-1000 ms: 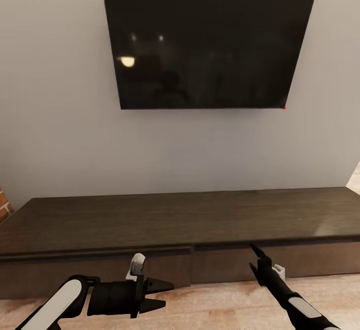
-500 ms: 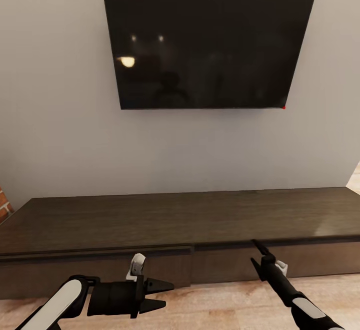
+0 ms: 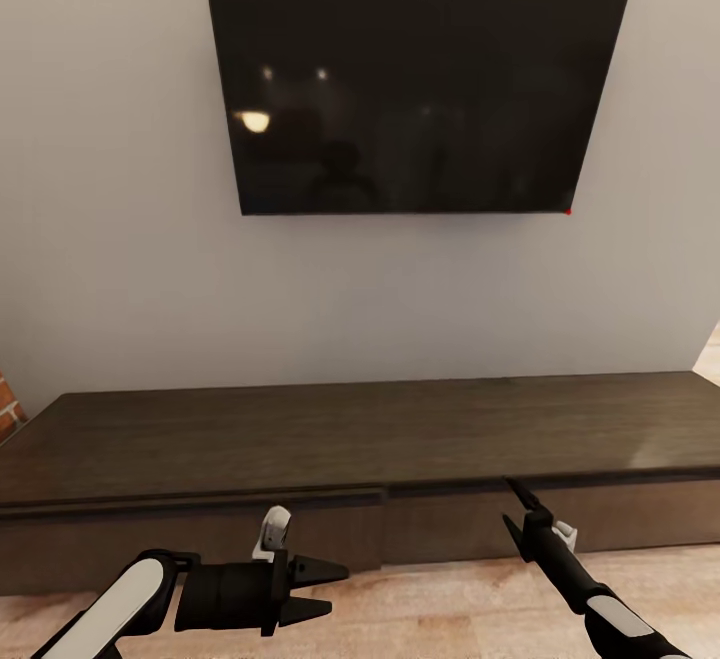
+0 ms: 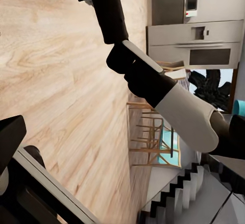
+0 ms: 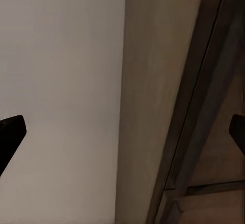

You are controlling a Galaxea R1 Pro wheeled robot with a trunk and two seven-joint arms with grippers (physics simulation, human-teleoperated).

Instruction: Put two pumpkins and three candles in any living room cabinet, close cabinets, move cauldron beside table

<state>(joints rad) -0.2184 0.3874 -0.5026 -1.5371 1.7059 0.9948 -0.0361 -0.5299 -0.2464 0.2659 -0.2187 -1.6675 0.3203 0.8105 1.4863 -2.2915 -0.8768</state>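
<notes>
One cabinet [image 3: 350, 439], one TV [image 3: 410, 84], two grippers, that was the count from the head view; zero pumpkins, candles or cauldron counted. The cabinet was long, low and dark brown and ran across the frame from 9 to 3 o'clock against a grey wall [image 3: 110, 239], flat top bare, left front panel standing out slightly from the top edge. The TV hung on the wall at 12 o'clock, screen dark with a small red dot at its lower corner. Left gripper [image 3: 322, 589] sat at 7 o'clock over the wood floor [image 3: 430, 609], just short of the cabinet front, fingers apart and pointing toward 3 o'clock. Right gripper [image 3: 516, 507] was at 5 o'clock, raised to the cabinet's top front edge, one finger tip at the lip; fingers spread, confirmed by the right wrist view, where the two dark tips [image 5: 11, 132] sat at opposite edges with nothing between them. That right wrist view also gave a close look at the cabinet top [image 5: 153, 96] and the edge seam, with the grey wall behind. The left wrist view showed what the head view lacked: the right arm [image 4: 168, 91] across the wood floor, plus a kitchen with grey built-in ovens [image 4: 204, 45], wooden chairs [image 4: 148, 132] and stairs [image 4: 189, 193] in the distance.
</notes>
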